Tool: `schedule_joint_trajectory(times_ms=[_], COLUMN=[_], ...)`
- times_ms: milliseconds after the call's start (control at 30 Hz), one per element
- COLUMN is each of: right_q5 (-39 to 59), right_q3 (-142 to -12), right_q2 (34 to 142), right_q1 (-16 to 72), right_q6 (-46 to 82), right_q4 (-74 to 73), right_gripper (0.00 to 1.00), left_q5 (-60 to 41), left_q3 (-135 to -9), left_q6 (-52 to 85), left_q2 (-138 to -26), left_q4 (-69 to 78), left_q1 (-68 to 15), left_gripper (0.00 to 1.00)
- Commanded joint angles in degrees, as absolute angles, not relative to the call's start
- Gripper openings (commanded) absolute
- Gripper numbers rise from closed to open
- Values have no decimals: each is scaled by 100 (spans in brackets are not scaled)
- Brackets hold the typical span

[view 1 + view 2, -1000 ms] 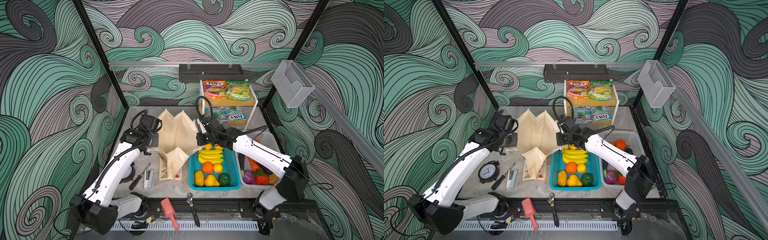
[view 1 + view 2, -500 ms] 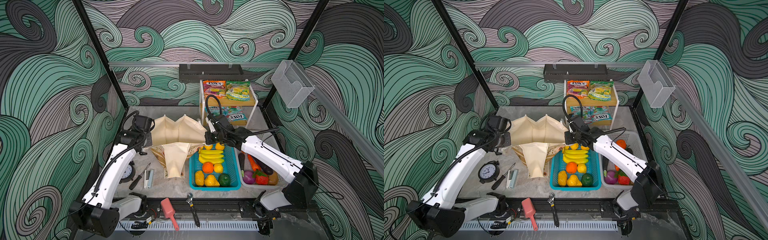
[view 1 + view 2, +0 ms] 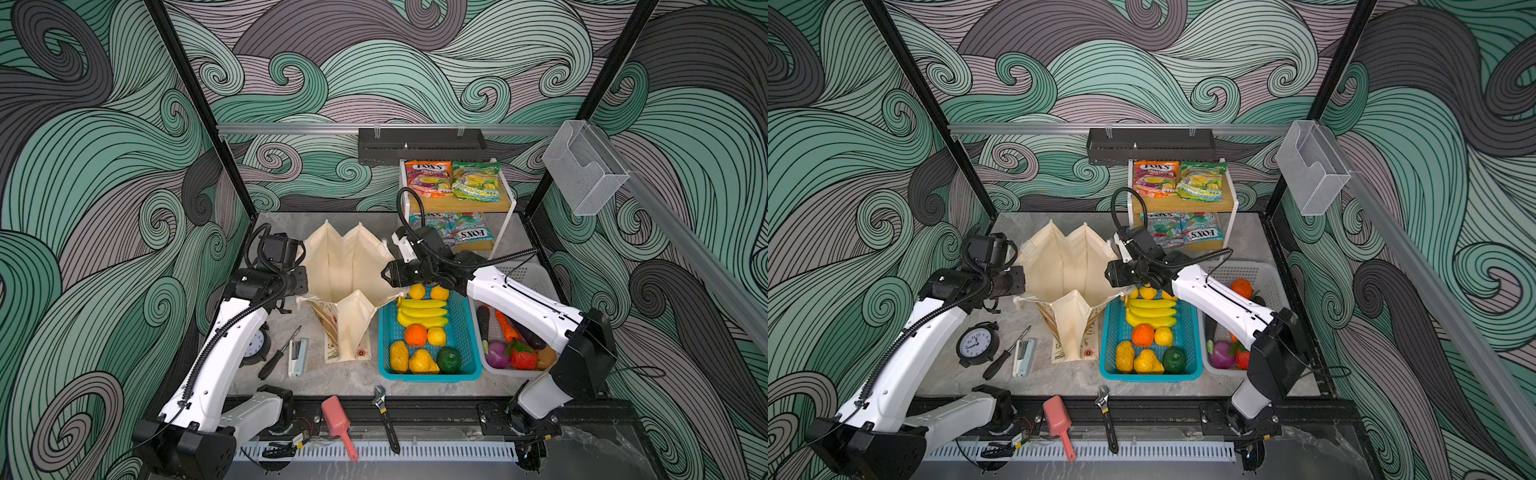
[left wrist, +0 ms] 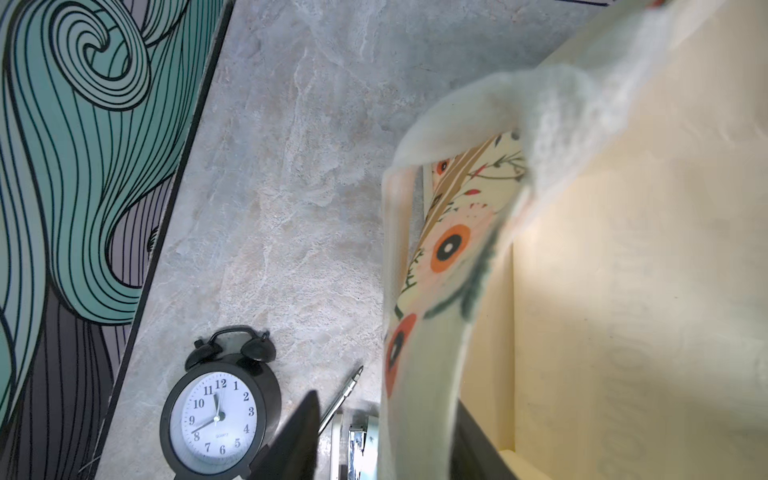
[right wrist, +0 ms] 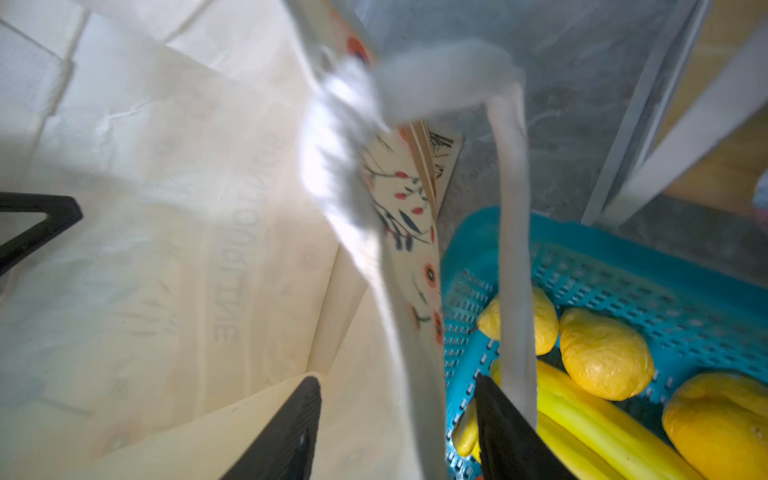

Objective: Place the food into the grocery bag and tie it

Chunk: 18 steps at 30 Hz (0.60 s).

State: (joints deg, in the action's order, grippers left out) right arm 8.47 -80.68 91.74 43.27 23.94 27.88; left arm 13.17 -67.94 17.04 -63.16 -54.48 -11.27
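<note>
1. Food (image 3: 436, 336) sits in the teal basket (image 3: 469, 332) at the table's front edge; I count one orange (image 3: 415, 335) and several yellow fruits.
2. Grocery bag (image 3: 353, 270) stands mid-table, "LINE" reversed through its cloth; left gripper (image 4: 384, 399) and right gripper (image 5: 395, 378) both gape, rim loose between.
3. Back edge: four FOX'S packets (image 3: 428, 178).

Up close, the rope handle (image 4: 498, 104) of the bag (image 4: 644, 291) is just a soft blur in both wrist views. In a top view the left arm (image 3: 224, 357) covers part of the clock (image 3: 257, 351), and the right arm (image 3: 519, 305) hides much of what lies in the white basket (image 3: 528, 270).
</note>
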Motion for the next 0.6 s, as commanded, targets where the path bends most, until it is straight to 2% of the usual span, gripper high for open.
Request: schedule_joint_trajectory(times_ms=[0,33,133,233,400,567], right_q5=[861,793,906,1057,905,863], right_q3=[-8196,-8133,-7830,-7281,-6269,-5439], right_q2=[8838,8683,8151,7419,6393,6003], right_q1=[4336,4310,4066,3693,3373,3375], right_q6=[2383,2366,2423,2504,2431,2365], right_q4=[2682,2685,2680,2710,3120,3319], right_gripper=[99,100,100,100,100,100], left_q5=[1163,1175,1231,1431,1676,1798], left_q3=[-6716,-6691,-6617,-6583,-6548,-6683], left_q6=[1652,1650,1670,1727,1835,1761], left_q2=[-6319,-6336,-6338,-6294,-6250,-6266], left_q4=[-5310,-5292,-5295,-5312,-5386,-5628], left_q1=[-1088,-1085,-1075,-1080,-1070,-1067], left_gripper=[51,46,20,2,0,0])
